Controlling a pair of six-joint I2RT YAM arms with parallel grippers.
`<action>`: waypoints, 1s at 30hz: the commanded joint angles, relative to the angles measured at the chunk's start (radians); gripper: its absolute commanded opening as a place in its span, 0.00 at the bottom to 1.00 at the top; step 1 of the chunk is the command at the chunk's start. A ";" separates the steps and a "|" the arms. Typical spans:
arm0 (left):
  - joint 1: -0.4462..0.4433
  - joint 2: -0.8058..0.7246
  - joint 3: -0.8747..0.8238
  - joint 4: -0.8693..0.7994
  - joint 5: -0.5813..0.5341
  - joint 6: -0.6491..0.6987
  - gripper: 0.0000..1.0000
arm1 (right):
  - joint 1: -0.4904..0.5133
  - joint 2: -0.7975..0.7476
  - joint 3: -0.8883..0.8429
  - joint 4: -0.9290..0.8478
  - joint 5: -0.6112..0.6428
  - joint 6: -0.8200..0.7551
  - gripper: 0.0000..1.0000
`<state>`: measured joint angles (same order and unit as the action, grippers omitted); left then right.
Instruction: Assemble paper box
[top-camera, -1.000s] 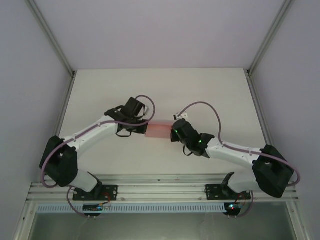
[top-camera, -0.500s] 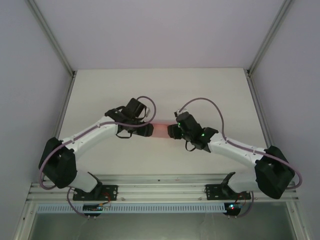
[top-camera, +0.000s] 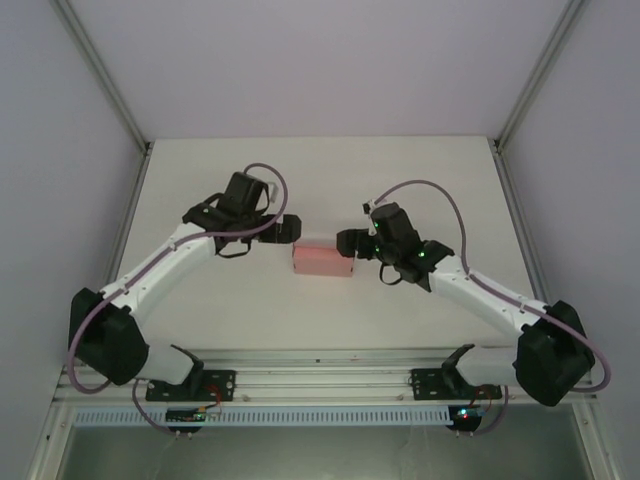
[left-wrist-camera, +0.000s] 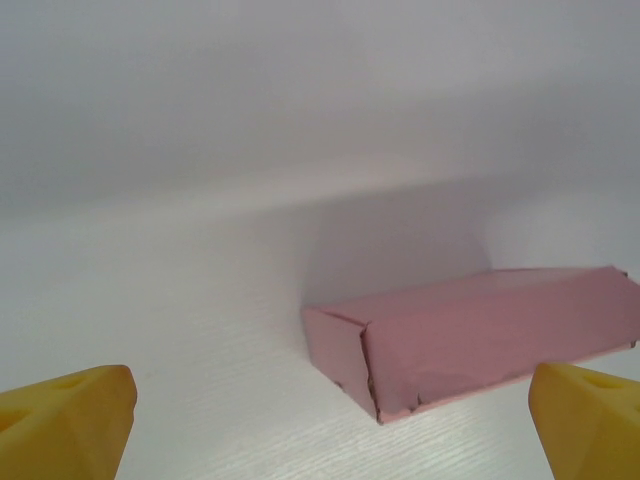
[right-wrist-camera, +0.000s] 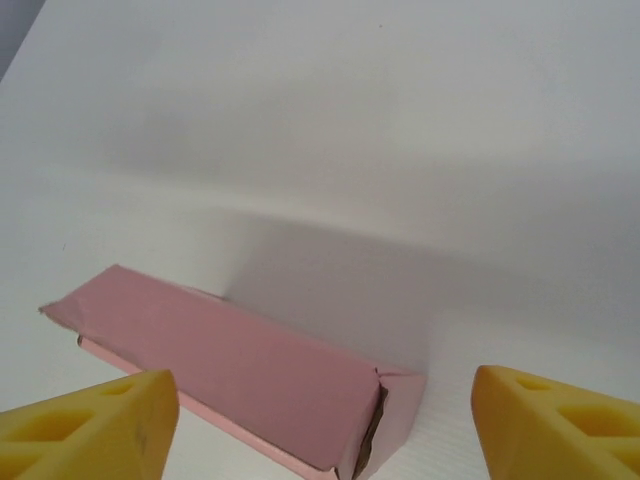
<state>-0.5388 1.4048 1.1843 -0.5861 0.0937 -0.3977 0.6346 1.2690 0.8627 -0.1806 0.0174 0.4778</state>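
Observation:
The paper box (top-camera: 322, 260) lies folded up as a small pale pink rectangular box on the white table, free of both grippers. My left gripper (top-camera: 285, 230) hangs open just up and left of it, and my right gripper (top-camera: 347, 242) hangs open at its right end. In the left wrist view the paper box (left-wrist-camera: 470, 335) lies ahead and to the right, its end flap slightly gapped, between the wide yellow fingertips (left-wrist-camera: 65, 420) of my left gripper (left-wrist-camera: 325, 428). In the right wrist view the paper box (right-wrist-camera: 230, 370) lies low, with my right gripper (right-wrist-camera: 325, 430) open over it.
The white table (top-camera: 420, 180) is walled by pale panels at the back and sides, with metal posts (top-camera: 100, 70) at the back corners. The arm bases sit on a rail (top-camera: 320, 380) along the near edge.
Both grippers were shut on the box's ends and have opened and drawn back from it. The box now rests on the table, in about the same place as before.

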 joint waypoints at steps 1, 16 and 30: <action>0.001 0.053 0.009 0.044 0.071 0.000 1.00 | -0.024 0.025 0.022 -0.039 -0.008 -0.003 0.95; 0.021 0.135 -0.139 0.110 0.179 0.029 0.82 | -0.059 0.050 -0.162 0.028 -0.069 0.001 0.97; 0.048 0.173 -0.297 0.289 0.362 -0.015 0.09 | -0.075 0.146 -0.274 0.160 -0.193 0.133 0.12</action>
<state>-0.4862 1.5272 0.9493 -0.2512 0.4503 -0.4133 0.5613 1.3510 0.6735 0.0940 -0.1848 0.5659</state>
